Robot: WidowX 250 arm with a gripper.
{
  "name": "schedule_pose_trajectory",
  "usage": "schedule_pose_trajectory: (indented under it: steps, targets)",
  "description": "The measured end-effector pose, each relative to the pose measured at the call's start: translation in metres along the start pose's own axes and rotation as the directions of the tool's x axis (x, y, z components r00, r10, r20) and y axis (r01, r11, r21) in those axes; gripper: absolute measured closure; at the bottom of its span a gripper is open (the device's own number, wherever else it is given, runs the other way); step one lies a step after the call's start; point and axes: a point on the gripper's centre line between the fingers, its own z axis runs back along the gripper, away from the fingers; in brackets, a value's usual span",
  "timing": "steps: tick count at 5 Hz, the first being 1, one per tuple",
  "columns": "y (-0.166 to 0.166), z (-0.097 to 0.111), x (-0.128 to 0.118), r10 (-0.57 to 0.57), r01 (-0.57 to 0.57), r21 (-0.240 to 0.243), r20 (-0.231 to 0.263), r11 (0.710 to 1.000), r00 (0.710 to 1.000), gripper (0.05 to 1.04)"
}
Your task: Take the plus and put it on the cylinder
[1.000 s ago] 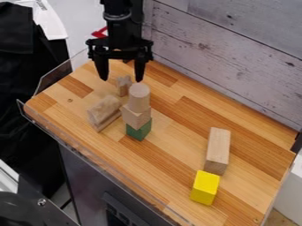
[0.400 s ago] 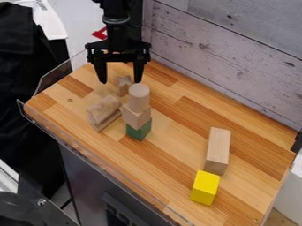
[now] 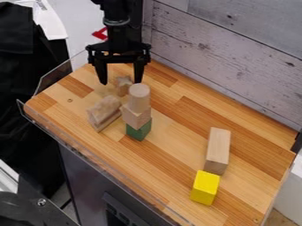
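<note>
I have the gripper (image 3: 121,82) up behind the cylinder (image 3: 139,98), and its two fingers are spread wide apart with nothing held in them. The plus (image 3: 123,85) is a little wood piece standing on the wood top (image 3: 171,137) just behind the cylinder, and I see it in the gap between the two fingertips; I can't tell how high the tips are over it. The cylinder is the top of a little tower. Right under it is a plain wood block (image 3: 136,118), and below that is a green block (image 3: 139,131). A bumpy wood block (image 3: 103,113) is near the cylinder, to its left as I look. Well apart from the cylinder, to its right and closer to me, is a long wood block (image 3: 218,151), then a yellow block (image 3: 205,188) right by its near end; I can't tell if those two touch. Down below the cylinder, on the dark front under the top, are light marks (image 3: 121,215) too small for me to read. A see-through rim (image 3: 44,121) runs along the edge to the left of the cylinder and in front of it. The plank wall (image 3: 230,53) goes along the back, past the cylinder. A wide strip of wood top lies between the cylinder and the long block.
</note>
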Motion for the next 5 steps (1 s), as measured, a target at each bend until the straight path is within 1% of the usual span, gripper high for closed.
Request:
schedule_pose_trajectory:
  steps: [1, 2, 3, 4, 5]
  targets:
    - [0.001, 0.0, 0.003, 0.012, -0.012, 0.014, 0.009, 1.0, 1.0, 0.133]
    - [0.002, -0.007, 0.005, 0.017, -0.017, 0.036, 0.001, 0.999, 1.0, 0.416]
    - [0.001, -0.008, 0.005, 0.015, -0.015, 0.038, -0.001, 0.999, 1.0, 0.642]
    - [0.002, 0.004, -0.004, -0.011, 0.011, 0.026, -0.012, 1.0, 1.0, 0.644]
    - [-0.002, 0.044, -0.013, -0.137, 0.137, -0.049, -0.001, 0.989, 0.991, 0.644]
